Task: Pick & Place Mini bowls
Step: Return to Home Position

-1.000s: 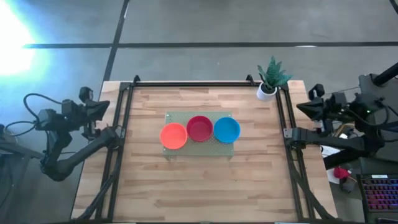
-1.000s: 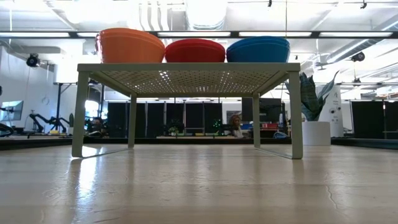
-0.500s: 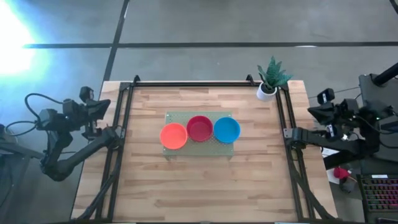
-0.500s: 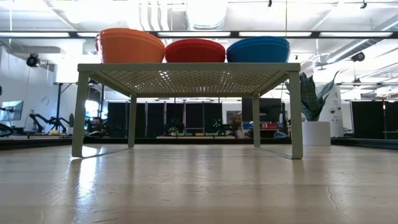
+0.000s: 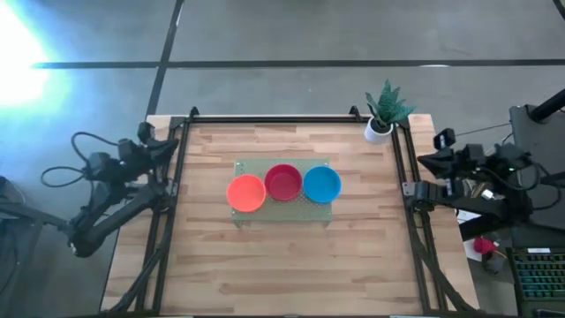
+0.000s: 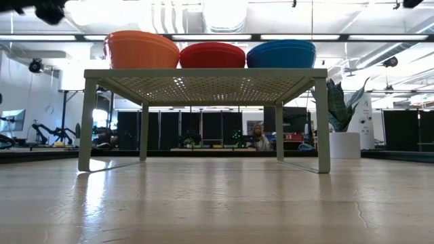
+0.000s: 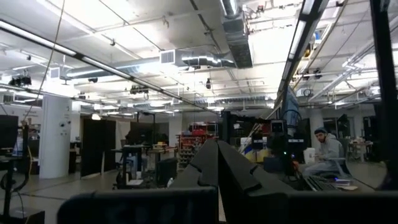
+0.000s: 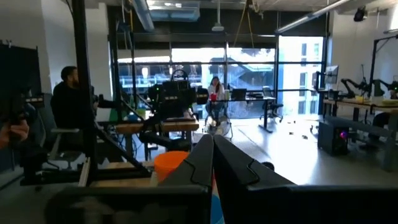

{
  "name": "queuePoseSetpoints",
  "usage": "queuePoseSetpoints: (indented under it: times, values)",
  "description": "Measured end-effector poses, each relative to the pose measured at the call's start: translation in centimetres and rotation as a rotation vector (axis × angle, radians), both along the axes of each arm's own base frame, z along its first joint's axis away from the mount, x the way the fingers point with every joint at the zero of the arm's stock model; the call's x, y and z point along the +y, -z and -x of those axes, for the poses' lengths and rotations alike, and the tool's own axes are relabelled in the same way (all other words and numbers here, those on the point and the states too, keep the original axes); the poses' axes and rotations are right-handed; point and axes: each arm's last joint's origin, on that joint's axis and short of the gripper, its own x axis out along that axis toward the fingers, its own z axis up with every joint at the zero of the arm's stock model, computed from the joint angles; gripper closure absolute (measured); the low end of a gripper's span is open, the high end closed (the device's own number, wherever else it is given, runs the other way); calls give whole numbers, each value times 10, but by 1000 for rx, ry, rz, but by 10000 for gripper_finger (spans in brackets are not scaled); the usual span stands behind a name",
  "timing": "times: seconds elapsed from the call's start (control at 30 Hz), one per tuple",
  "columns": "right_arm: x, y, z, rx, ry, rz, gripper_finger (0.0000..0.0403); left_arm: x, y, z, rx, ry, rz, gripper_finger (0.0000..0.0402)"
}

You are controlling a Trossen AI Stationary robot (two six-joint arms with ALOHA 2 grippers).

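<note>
Three mini bowls stand in a row on a pale green perforated rack: the orange bowl, the red bowl and the blue bowl. The low view shows the orange bowl, red bowl and blue bowl resting on their bases on the rack's top. My left gripper hovers shut at the table's left edge. My right gripper hovers shut at the right edge. In the right wrist view the orange bowl shows beyond my shut fingers.
A small white pot with a green plant stands at the table's far right corner. Black rails run along the left, far and right sides. The rack stands on legs with open wood around it. People sit in the room behind.
My left gripper has swung from outside the left rail toward the table and its far edge. My right gripper drew back to the right, then came back toward the table's right rail. The bowls have stayed still.
</note>
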Motion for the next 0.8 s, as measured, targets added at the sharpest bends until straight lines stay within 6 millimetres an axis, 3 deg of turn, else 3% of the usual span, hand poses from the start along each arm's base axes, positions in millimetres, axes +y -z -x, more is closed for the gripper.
queuePoseSetpoints:
  times: [0.43,0.8]
  values:
    - [-10,43,-40,63,-16,-53,394,24,71,-29,-24,30,61,401]
    - [-13,58,-55,19,-61,-53,394,29,97,-36,42,44,94,401]
